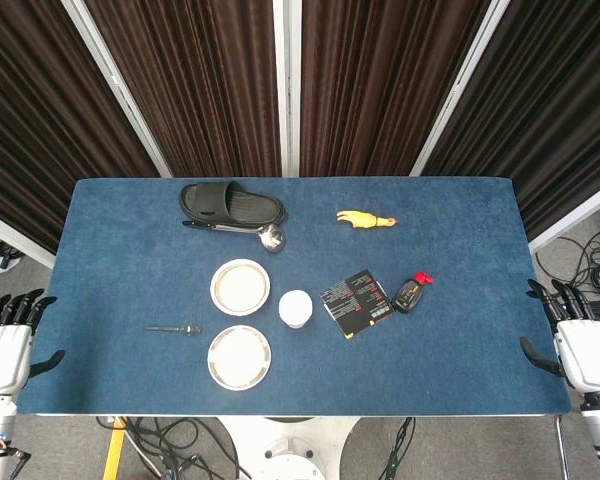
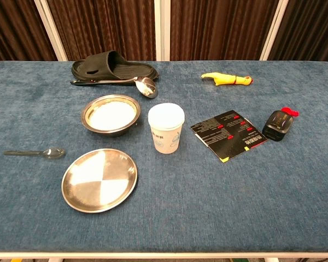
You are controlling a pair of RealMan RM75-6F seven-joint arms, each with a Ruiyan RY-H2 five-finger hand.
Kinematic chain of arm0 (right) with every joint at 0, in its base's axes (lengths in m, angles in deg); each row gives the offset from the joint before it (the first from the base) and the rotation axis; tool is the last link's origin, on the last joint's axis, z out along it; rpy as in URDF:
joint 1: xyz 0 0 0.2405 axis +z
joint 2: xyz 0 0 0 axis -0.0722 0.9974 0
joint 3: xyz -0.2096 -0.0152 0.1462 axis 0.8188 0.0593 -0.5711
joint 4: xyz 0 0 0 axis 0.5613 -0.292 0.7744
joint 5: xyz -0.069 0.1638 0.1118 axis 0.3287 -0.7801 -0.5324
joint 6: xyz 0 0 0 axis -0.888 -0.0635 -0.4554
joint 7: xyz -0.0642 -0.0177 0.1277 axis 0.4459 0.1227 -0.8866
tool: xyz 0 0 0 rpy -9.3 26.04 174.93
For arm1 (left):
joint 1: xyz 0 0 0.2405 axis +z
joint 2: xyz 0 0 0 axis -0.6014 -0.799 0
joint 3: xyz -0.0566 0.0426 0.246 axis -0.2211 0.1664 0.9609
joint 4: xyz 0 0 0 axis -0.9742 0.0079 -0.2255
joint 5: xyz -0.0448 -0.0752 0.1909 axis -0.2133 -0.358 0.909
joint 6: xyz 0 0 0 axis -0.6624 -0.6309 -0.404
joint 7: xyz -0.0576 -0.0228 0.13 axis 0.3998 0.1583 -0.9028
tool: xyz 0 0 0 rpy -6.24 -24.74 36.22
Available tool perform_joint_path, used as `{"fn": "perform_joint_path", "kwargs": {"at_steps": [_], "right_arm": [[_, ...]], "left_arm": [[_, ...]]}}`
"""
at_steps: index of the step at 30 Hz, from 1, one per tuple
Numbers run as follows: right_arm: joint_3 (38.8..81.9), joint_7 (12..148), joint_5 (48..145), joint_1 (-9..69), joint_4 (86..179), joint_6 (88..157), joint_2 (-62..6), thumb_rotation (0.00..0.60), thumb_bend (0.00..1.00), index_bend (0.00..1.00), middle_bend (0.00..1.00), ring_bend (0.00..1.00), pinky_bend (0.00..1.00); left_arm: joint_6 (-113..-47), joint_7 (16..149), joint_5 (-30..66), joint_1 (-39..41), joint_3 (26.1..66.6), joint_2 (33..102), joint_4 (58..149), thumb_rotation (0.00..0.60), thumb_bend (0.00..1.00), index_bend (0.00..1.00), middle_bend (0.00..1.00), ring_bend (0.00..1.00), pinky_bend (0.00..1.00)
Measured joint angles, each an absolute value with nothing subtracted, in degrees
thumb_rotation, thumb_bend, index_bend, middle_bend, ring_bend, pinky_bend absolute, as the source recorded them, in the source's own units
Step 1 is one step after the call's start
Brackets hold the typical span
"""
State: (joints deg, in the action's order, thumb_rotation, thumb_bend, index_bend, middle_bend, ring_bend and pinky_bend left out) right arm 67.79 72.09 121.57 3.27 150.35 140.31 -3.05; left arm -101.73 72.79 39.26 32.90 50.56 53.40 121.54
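Note:
My left hand (image 1: 5,345) hangs off the table's left edge with its fingers spread, holding nothing. Off the right edge, my right hand (image 1: 580,340) is likewise open and empty. Neither hand shows in the chest view. On the blue table (image 1: 120,240) lie a metal bowl (image 1: 240,286), a flat metal plate (image 1: 239,357), a white paper cup (image 1: 295,308) and a small spoon (image 1: 175,328). The spoon is the thing nearest my left hand. A small dark bottle with a red cap (image 1: 411,293) is nearest my right hand.
A black slipper (image 1: 230,203) lies at the back with a large ladle (image 1: 250,232) in front of it. A yellow rubber chicken (image 1: 364,219) sits at the back right. A black leaflet (image 1: 356,303) lies beside the cup. Dark curtains stand behind the table.

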Motion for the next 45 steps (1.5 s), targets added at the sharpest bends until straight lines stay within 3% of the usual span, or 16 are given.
{"fn": "perform_joint_path", "kwargs": {"at_steps": [3, 4, 6, 8, 11, 14, 20, 26, 45], "right_arm": [[67.4, 72.1, 121.8, 3.6, 150.3, 140.5, -2.9, 0.600, 0.25, 0.05, 0.21, 0.00, 0.04], [67.4, 72.1, 121.9, 3.7, 150.4, 140.5, -2.9, 0.600, 0.25, 0.05, 0.21, 0.00, 0.04], [67.2, 72.1, 122.1, 4.0, 150.3, 140.4, -2.9, 0.600, 0.25, 0.05, 0.21, 0.00, 0.04], [67.1, 72.1, 122.1, 4.2, 150.3, 140.2, -2.9, 0.600, 0.25, 0.05, 0.21, 0.00, 0.04], [67.1, 72.0, 122.0, 4.3, 150.1, 140.0, -2.8, 0.600, 0.25, 0.05, 0.21, 0.00, 0.04], [67.0, 72.0, 121.8, 4.4, 150.1, 139.7, -2.7, 0.600, 0.24, 0.05, 0.21, 0.00, 0.04], [67.0, 72.3, 121.3, 4.7, 150.1, 139.0, -2.6, 0.600, 0.25, 0.05, 0.21, 0.00, 0.04], [67.0, 72.6, 120.9, 4.9, 150.2, 138.3, -2.7, 0.600, 0.24, 0.05, 0.21, 0.00, 0.04], [67.2, 73.0, 120.6, 5.0, 150.6, 137.8, -2.8, 0.600, 0.24, 0.05, 0.21, 0.00, 0.04]], "left_arm": [[-99.5, 74.6, 39.3, 31.5, 50.1, 52.8, 121.9, 0.600, 0.14, 0.33, 0.32, 0.21, 0.22], [-98.5, 75.3, 39.3, 30.8, 49.9, 52.6, 122.0, 0.600, 0.14, 0.35, 0.36, 0.24, 0.30], [-95.6, 76.9, 39.2, 28.8, 49.2, 52.3, 121.9, 0.600, 0.14, 0.38, 0.44, 0.33, 0.51], [-92.7, 78.1, 39.1, 26.7, 48.5, 52.4, 121.6, 0.600, 0.14, 0.41, 0.53, 0.44, 0.65], [-87.3, 79.6, 38.1, 23.0, 47.5, 53.1, 120.6, 0.600, 0.15, 0.47, 0.65, 0.60, 0.80], [-81.4, 80.3, 36.5, 19.3, 46.6, 54.8, 119.1, 0.600, 0.16, 0.50, 0.74, 0.71, 0.90], [-71.2, 80.2, 31.2, 13.1, 46.0, 60.6, 115.4, 0.600, 0.17, 0.51, 0.82, 0.84, 0.99], [-65.9, 79.7, 25.6, 10.2, 46.5, 66.1, 111.1, 0.600, 0.20, 0.53, 0.87, 0.89, 1.00], [-66.8, 76.0, 18.5, 10.9, 49.0, 71.1, 108.3, 0.600, 0.35, 0.55, 0.92, 0.93, 1.00]]}}
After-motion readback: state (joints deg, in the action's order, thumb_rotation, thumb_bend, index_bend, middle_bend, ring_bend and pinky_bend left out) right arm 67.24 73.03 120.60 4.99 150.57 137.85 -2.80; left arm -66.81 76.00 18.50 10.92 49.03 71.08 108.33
